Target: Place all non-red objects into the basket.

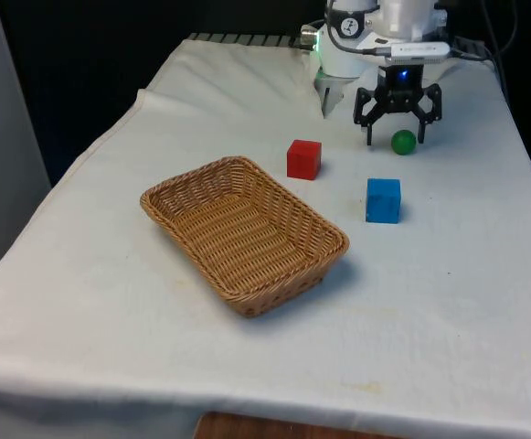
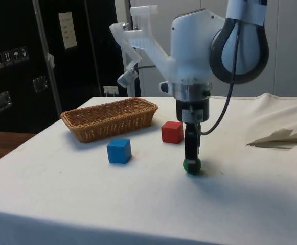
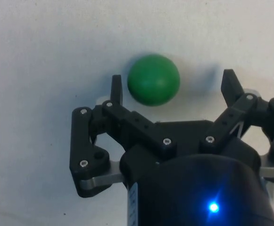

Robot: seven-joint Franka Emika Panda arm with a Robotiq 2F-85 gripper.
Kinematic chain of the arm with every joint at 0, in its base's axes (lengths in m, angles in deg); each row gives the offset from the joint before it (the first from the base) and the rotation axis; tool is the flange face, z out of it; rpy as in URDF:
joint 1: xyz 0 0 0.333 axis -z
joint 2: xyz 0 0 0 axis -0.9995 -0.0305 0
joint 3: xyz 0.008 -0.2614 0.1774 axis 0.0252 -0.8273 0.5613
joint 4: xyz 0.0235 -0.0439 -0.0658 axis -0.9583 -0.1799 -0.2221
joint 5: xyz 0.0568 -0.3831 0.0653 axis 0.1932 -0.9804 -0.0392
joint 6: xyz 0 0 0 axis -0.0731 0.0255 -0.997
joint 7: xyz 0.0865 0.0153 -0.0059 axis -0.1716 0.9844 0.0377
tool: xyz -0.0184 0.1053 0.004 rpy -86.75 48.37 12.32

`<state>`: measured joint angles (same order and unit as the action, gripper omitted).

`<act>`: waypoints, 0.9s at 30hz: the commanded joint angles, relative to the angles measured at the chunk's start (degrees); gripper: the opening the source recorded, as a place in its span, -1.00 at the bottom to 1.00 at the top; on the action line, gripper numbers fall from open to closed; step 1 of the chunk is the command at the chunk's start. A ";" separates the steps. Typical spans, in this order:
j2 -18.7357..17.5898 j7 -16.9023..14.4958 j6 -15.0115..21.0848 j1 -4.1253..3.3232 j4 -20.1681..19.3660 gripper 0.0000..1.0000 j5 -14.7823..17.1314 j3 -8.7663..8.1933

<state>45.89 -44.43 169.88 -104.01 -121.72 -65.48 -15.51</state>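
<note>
A green ball [image 1: 403, 142] [image 2: 192, 165] [image 3: 153, 79] lies on the white cloth near the robot's end of the table. My gripper [image 1: 397, 137] [image 2: 191, 155] [image 3: 172, 82] is lowered over it and open, with the ball between the fingers and closer to one finger than the other. A blue cube [image 1: 383, 200] [image 2: 119, 150] sits a little nearer the front camera. A red cube [image 1: 304, 158] [image 2: 172, 132] stands toward the front view's left of the ball. The wicker basket [image 1: 283, 293] [image 2: 110, 120] lies beyond the red cube, with nothing in it.
The robot's base [image 1: 338, 64] stands just behind the ball. The cloth bunches into folds [image 2: 281, 137] at the side view's right. The table's edge runs close along the front view's right, past the ball and blue cube.
</note>
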 commanded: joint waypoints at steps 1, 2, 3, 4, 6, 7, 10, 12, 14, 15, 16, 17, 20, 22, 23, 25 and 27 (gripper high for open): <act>0.46 -1.15 -0.17 0.80 -0.06 1.00 1.38 1.20; 0.74 -1.20 -0.40 0.80 -0.11 1.00 1.26 1.09; 1.15 -1.20 -0.69 0.74 -0.17 1.00 1.15 0.92; 1.49 -1.26 -0.92 0.69 -0.23 1.00 1.09 0.74; 2.58 -1.49 -1.55 0.63 -0.46 1.00 0.86 0.40; 2.01 -0.97 -1.03 0.17 -0.17 1.00 0.00 -0.40; 4.98 -1.89 -3.32 0.46 -0.92 1.00 0.63 -0.34; 6.65 -2.01 -4.53 0.34 -1.26 1.00 0.52 -0.63; 7.39 -2.12 -5.10 0.29 -1.49 1.00 0.46 -0.69; 7.39 -1.66 -5.21 0.29 -1.43 1.00 0.00 -0.80; 7.85 -1.66 -5.61 0.29 -1.60 1.00 0.00 -0.80; 7.79 -2.23 -5.44 0.29 -1.66 1.00 0.57 -0.69; 7.62 -2.41 -5.33 0.23 -1.66 1.00 0.86 -0.57; 6.70 -2.58 -4.98 0.23 -1.32 1.00 1.26 -0.40; 6.42 -2.64 -4.93 0.23 -1.15 1.00 1.38 -0.40; 6.13 -2.64 -4.76 0.23 -1.03 1.00 1.38 -0.34; 5.56 -2.58 -4.35 0.29 -0.80 1.00 1.38 -0.29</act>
<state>51.22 -46.20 165.36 -103.72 -122.52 -65.48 -16.31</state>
